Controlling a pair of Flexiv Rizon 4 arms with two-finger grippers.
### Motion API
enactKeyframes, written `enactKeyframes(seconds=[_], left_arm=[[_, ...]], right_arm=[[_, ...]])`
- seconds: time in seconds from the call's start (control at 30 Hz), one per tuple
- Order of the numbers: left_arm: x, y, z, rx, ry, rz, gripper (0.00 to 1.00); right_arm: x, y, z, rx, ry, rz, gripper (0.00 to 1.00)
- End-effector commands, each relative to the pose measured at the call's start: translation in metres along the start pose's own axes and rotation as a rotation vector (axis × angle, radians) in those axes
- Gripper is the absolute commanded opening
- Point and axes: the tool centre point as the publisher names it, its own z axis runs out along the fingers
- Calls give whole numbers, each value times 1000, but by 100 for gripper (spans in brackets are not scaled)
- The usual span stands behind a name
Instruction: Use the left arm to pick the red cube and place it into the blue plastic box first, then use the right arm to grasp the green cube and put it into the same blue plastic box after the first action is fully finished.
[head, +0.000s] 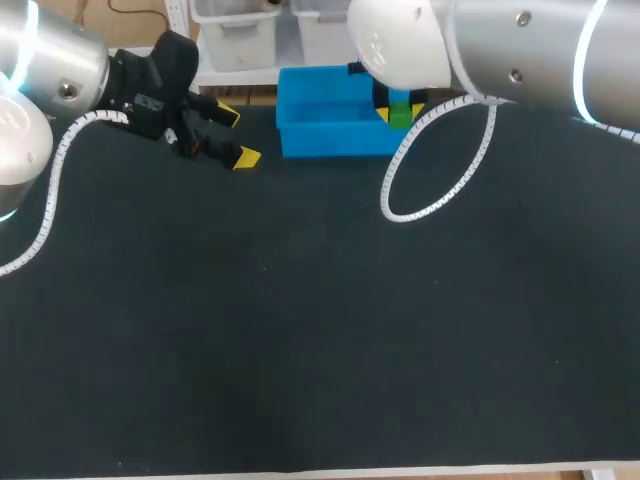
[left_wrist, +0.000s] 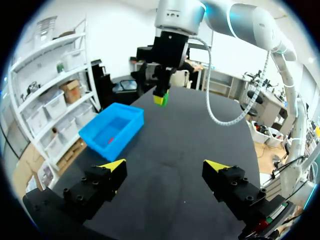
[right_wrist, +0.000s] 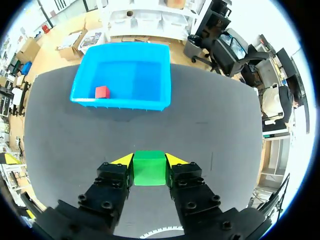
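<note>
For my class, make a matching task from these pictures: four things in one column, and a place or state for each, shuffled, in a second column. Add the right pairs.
Column one
1. red cube
2. green cube
3. left hand
4. blue plastic box

Column two
A. open, holding nothing
B. gripped in the right hand
C. standing on the dark table
D. lying inside the box

Pairs: 1-D, 2-B, 3-A, 4-C

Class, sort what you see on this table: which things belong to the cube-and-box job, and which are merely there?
Job: red cube; green cube; blue box.

Merely there: table; coiled cable.
</note>
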Motion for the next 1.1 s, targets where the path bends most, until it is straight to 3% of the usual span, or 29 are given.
enactKeyframes(seconds=[0.03, 0.37, 0.93, 1.1], left_arm=[[2, 1, 0, 1, -7, 4, 100], [2, 1, 0, 1, -7, 4, 100], [2, 1, 0, 1, -7, 4, 100], [2, 1, 0, 1, -7, 4, 100]], right_arm=[[2, -8, -5, -18, -27, -5, 0], [-22, -6, -13, -96, -70, -53, 0], [-73, 1, -13, -348, -132, -180, 0], [-92, 6, -17, -367, -149, -225, 0]])
